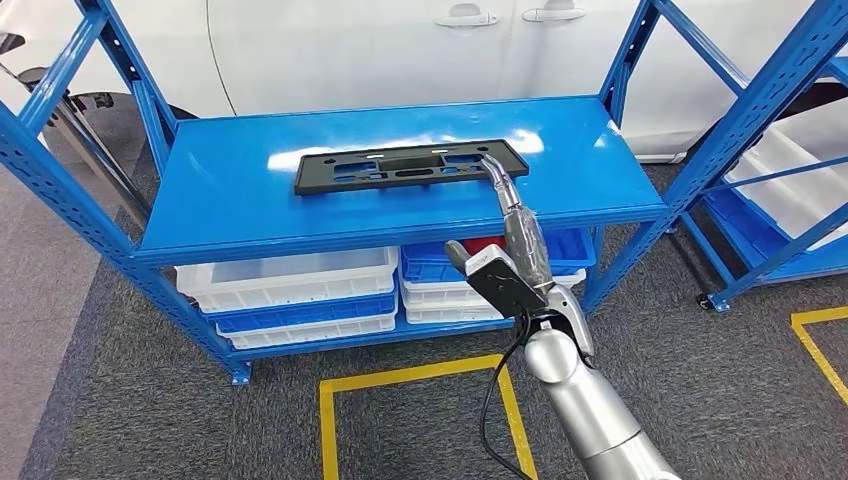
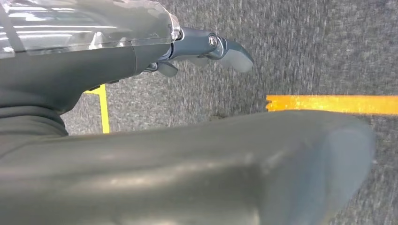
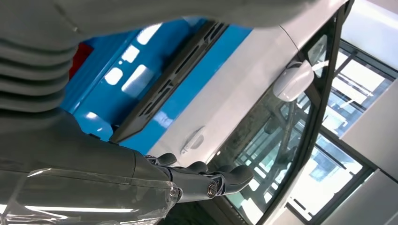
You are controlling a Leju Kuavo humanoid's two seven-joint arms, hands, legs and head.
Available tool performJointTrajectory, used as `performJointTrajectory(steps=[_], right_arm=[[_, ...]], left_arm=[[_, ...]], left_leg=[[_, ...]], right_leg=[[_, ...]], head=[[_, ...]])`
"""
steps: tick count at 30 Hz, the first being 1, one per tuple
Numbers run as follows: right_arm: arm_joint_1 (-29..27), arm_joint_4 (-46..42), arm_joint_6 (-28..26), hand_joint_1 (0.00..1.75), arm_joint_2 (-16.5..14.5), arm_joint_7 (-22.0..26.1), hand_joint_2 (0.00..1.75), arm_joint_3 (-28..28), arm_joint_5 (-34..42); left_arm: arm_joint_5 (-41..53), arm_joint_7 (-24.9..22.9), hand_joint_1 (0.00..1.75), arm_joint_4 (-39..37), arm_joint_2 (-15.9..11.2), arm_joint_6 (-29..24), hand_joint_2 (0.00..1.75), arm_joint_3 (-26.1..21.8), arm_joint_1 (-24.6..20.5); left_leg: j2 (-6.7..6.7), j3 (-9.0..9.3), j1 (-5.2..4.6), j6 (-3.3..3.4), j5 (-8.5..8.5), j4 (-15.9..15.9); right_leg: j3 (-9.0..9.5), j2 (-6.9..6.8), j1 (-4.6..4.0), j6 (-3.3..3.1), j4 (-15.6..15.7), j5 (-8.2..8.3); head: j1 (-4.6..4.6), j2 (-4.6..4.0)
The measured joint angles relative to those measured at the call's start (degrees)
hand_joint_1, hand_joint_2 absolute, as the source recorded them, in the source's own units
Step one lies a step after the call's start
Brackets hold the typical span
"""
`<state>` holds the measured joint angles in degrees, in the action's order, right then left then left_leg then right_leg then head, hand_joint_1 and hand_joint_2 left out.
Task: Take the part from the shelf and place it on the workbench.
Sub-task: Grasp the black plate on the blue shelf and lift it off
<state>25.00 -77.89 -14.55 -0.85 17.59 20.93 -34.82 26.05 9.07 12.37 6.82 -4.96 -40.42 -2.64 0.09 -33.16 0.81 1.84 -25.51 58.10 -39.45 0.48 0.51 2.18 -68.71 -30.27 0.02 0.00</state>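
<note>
The part is laid flat on the blue shelf; its right end is touched by the extended fingers of the right robot hand, nothing gripped; the left robot hand is spread above carpet.

The part is laid flat on the top board of the shelf, along its length, near the middle of the board. The right hand is stretched over the front edge near the right end, its fingers at the part's right end. Stacked bins are kept on the lower level. A car is parked behind the shelf, and a second rack is placed to its right.
</note>
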Motion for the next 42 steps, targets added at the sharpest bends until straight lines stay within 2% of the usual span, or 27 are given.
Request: performJointTrajectory(steps=[1, 2, 3, 5, 7, 9, 12, 14, 16, 17, 18, 19, 21, 22, 23, 25, 27, 28, 31, 32, 33, 34, 35, 37, 38, 39, 42], right_arm=[[-0.1, 0.1, 0.0, 0.00, 0.0, 0.1, 0.00, 0.0, 0.0], [-0.2, 0.3, -0.1, 0.00, 0.0, 0.1, 0.00, 0.1, 0.0], [-0.3, 0.3, -0.1, 0.00, 0.0, 0.2, 0.00, 0.1, 0.1], [-0.3, 0.4, 0.0, 0.00, 0.0, 0.4, 0.00, 0.1, 0.2], [-0.1, 0.4, 0.0, 0.00, 0.0, 0.6, 0.00, 0.2, 0.4], [-0.1, 0.4, 0.1, 0.00, 0.0, 0.9, 0.00, 0.2, 0.7], [0.0, 0.3, 0.2, 0.00, 0.0, 1.1, 0.00, 0.3, 0.8], [0.0, 0.2, 0.2, 0.00, -0.1, 1.2, 0.00, 0.4, 0.8], [-0.1, 0.3, 0.3, 0.00, -0.1, 1.2, 0.00, 0.4, 0.8], [-0.2, 0.4, 0.3, 0.00, -0.1, 1.2, 0.00, 0.5, 0.8], [-0.3, 0.4, 0.3, 0.00, -0.1, 1.2, 0.00, 0.5, 0.8], [-0.3, 0.5, 0.3, 0.00, -0.2, 1.2, 0.00, 0.5, 0.8], [-0.4, 0.7, 0.2, 0.00, -0.2, 1.3, 0.00, 0.5, 0.8], [-0.4, 0.8, 0.1, 0.00, -0.2, 1.3, 0.00, 0.5, 0.8], [-0.4, 0.8, 0.0, 0.00, -0.2, 1.5, 0.00, 0.5, 0.8], [-0.7, 0.9, -0.3, 0.00, -0.2, 1.8, 0.00, 0.5, 0.9], [-0.9, 0.9, -0.5, 0.00, -0.2, 2.0, 0.00, 0.5, 0.9], [-0.9, 0.9, -0.6, 0.00, -0.2, 2.0, 0.00, 0.5, 0.9], [-1.3, 0.9, -0.8, 0.00, -0.2, 2.1, 0.00, 0.5, 0.9], [-1.7, 0.9, -0.8, 0.00, -0.2, 2.2, 0.00, 0.5, 0.9], [-2.1, 0.8, -0.7, 0.00, -0.1, 2.3, 0.00, 0.5, 0.8], [-2.5, 0.7, -0.7, 0.00, -0.1, 2.4, 0.00, 0.5, 0.8], [-2.9, 0.5, -0.7, 0.00, -0.1, 2.6, 0.00, 0.4, 0.7], [-3.9, 0.0, -1.1, 0.00, 0.1, 3.1, 0.00, 0.0, 0.4], [-4.6, -0.2, -1.5, 0.00, 0.3, 3.5, 0.00, -0.2, 0.3], [-5.3, -0.6, -2.0, 0.00, 0.4, 4.0, 0.00, -0.4, 0.2], [-7.7, -2.6, -4.1, 0.00, 0.5, 5.7, 0.00, -1.6, 0.1]], left_arm=[[0.0, 0.0, 0.00, 0.0, 0.0, 0.0, 0.00, 0.0, 0.0], [0.0, 0.0, 0.00, 0.0, 0.0, 0.0, 0.00, 0.0, 0.1], [0.0, -0.1, 0.00, 0.0, 0.0, 0.0, 0.00, -0.1, 0.1], [0.0, -0.1, 0.00, 0.0, 0.0, 0.0, 0.00, -0.2, 0.1], [-0.1, -0.1, 0.00, 0.0, 0.0, 0.0, 0.00, -0.4, 0.1], [-0.1, 0.0, 0.00, 0.0, 0.0, 0.0, 0.00, -0.6, 0.1], [-0.2, 0.0, 0.00, 0.0, 0.0, 0.0, 0.00, -0.9, 0.0], [-0.2, 0.1, 0.00, 0.0, 0.0, 0.0, 0.00, -1.0, 0.0], [-0.2, 0.1, 0.00, 0.0, 0.0, 0.0, 0.00, -1.1, 0.0], [-0.2, 0.1, 0.00, 0.0, 0.0, 0.0, 0.00, -1.2, 0.1], [-0.3, 0.1, 0.00, 0.0, 0.0, 0.0, 0.00, -1.3, 0.2], [-0.4, 0.0, 0.00, 0.0, 0.0, 0.0, 0.00, -1.3, 0.3], [-0.6, 0.0, 0.00, 0.0, 0.0, 0.0, 0.00, -1.4, 0.4], [-0.6, 0.0, 0.00, -0.1, 0.0, 0.0, 0.00, -1.5, 0.4], [-0.7, 0.0, 0.00, -0.1, 0.0, 0.0, 0.00, -1.6, 0.4], [-0.7, -0.1, 0.00, -0.1, 0.0, 0.0, 0.00, -1.8, 0.4], [-0.7, -0.2, 0.00, -0.1, 0.0, -0.1, 0.00, -1.9, 0.4], [-0.8, -0.2, 0.00, -0.1, 0.0, -0.1, 0.00, -2.0, 0.4], [-0.8, -0.3, 0.00, -0.1, 0.1, -0.2, 0.00, -2.3, 0.4], [-0.9, -0.3, 0.00, -0.1, 0.1, -0.4, 0.00, -2.4, 0.5], [-1.0, -0.4, 0.00, -0.1, 0.1, -0.8, 0.00, -2.5, 0.6], [-1.1, -0.5, 0.00, -0.1, 0.1, -1.1, 0.00, -2.6, 0.7], [-1.2, -0.5, 0.00, -0.1, 0.1, -1.4, 0.00, -2.8, 0.7], [-1.2, -0.6, 0.00, -0.2, 0.0, -1.6, 0.00, -3.1, 0.9], [-1.1, -0.6, 0.00, -0.2, 0.0, -1.7, 0.00, -3.3, 0.9], [-1.1, -0.6, 0.00, -0.3, -0.1, -1.8, 0.00, -3.5, 0.9], [-0.9, -0.5, 0.00, -0.3, -0.6, -2.1, 0.00, -4.0, 0.9]], left_leg=[[0.02, -0.02, -0.06, 0.06, -0.05, 0.0], [0.03, 0.01, -0.13, 0.10, -0.12, 0.0], [0.03, 0.10, -0.20, 0.12, -0.22, 0.0], [0.01, 0.49, -0.36, 0.07, -0.46, 0.0], [0.01, 0.82, -0.55, -0.24, -0.75, 0.0], [0.09, 1.00, -0.57, -0.81, -1.05, -0.2], [0.34, 1.37, -0.57, -1.71, -1.75, 0.3], [0.30, -0.83, -0.50, -2.12, -3.98, 5.1], [0.26, -5.41, -0.37, -2.47, -6.82, 12.9], [0.26, -7.31, -0.29, -2.64, -7.08, 15.5], [0.26, -8.23, -0.21, -2.76, -6.13, 16.0], [0.27, -7.91, -0.12, -2.82, -3.98, 14.0], [0.25, -4.93, -0.03, -2.78, 1.02, 6.2], [0.20, -3.42, -0.03, -2.52, 2.28, 2.9], [0.14, -2.47, -0.09, -2.18, 2.60, 0.9], [0.03, -1.86, -0.21, -1.22, 1.74, 0.0], [-0.05, -1.21, -0.12, -0.47, 1.25, -0.3], [-0.08, -0.71, -0.04, -0.18, 0.97, -0.4], [-0.12, 0.71, 0.01, 0.30, -0.31, -0.6], [-0.16, 1.29, -0.01, 0.33, -0.84, -0.6], [-0.20, 2.00, -0.03, 0.32, -1.40, -0.6], [-0.24, 2.85, -0.07, 0.27, -2.00, -0.6], [-0.26, 3.79, -0.14, 0.20, -2.66, -0.7], [-0.34, 5.31, -0.26, -0.07, -3.98, -0.7], [-0.39, 5.81, -0.29, -0.34, -4.58, -0.8], [-0.44, 6.30, -0.32, -0.65, -4.94, -0.9], [-0.43, 7.57, -0.42, -1.62, -4.91, -0.5]], right_leg=[[-1.86, -0.04, 0.05, 0.12, -3.7, -1.26], [-2.96, -0.07, 0.08, 0.13, -5.7, -1.52], [-2.94, -0.10, 0.08, 0.01, -5.4, -0.65], [0.40, -0.20, -0.12, -0.68, 1.4, 3.34], [4.08, -0.58, -0.62, -1.58, 8.8, 5.71], [5.16, -0.82, -1.05, -2.23, 11.1, 5.55], [6.27, -0.61, -0.72, -2.93, 12.3, 5.62], [7.45, -0.60, -0.35, -3.30, 13.1, 5.53], [8.11, -0.56, -0.36, -3.50, 13.1, 4.90], [8.48, -0.50, -0.36, -3.49, 13.1, 4.50], [8.94, -0.41, -0.34, -3.41, 13.0, 4.07], [9.53, -0.29, -0.30, -3.28, 13.0, 3.57], [10.81, -0.14, -0.29, -2.81, 12.7, 2.31], [11.25, -0.08, -0.36, -2.48, 12.6, 1.70], [11.53, -0.05, -0.44, -2.15, 12.5, 1.23], [11.77, 0.01, -0.52, -1.50, 12.3, 0.96], [11.20, -0.06, -0.42, -1.01, 10.5, 1.09], [9.91, -0.11, -0.34, -0.77, 8.2, 0.87], [2.34, -0.20, -0.13, -0.04, -2.5, -2.27], [0.04, -0.20, -0.11, 0.06, -4.8, -3.27], [-1.42, -0.20, -0.12, 0.03, -5.4, -3.44], [-1.88, -0.20, -0.16, -0.12, -4.0, -2.42], [-1.45, -0.20, -0.27, -0.47, -0.8, -0.17], [0.08, -0.38, -0.83, -1.64, 7.0, 6.35], [0.58, -0.46, -1.18, -2.17, 9.6, 8.49], [0.79, -0.52, -1.44, -2.63, 11.0, 9.57], [2.57, -0.33, -1.32, -3.41, 12.2, 8.90]], head=[[0.00, 0.00], [0.00, 0.00], [0.00, 0.00], [0.00, 0.00], [0.00, 0.00], [0.00, 0.00], [-0.01, 0.00], [-0.01, -0.01], [-0.02, -0.01], [-0.02, 0.00], [-0.02, 0.00], [-0.02, 0.00], [-0.02, -0.01], [-0.01, -0.01], [-0.01, -0.01], [-0.01, -0.01], [-0.02, 0.00], [-0.01, -0.01], [0.00, -0.01], [0.00, 0.00], [0.00, 0.00], [0.00, 0.00], [0.00, 0.00], [-0.01, 0.00], [0.01, -0.01], [0.03, -0.01], [0.05, -0.01]])
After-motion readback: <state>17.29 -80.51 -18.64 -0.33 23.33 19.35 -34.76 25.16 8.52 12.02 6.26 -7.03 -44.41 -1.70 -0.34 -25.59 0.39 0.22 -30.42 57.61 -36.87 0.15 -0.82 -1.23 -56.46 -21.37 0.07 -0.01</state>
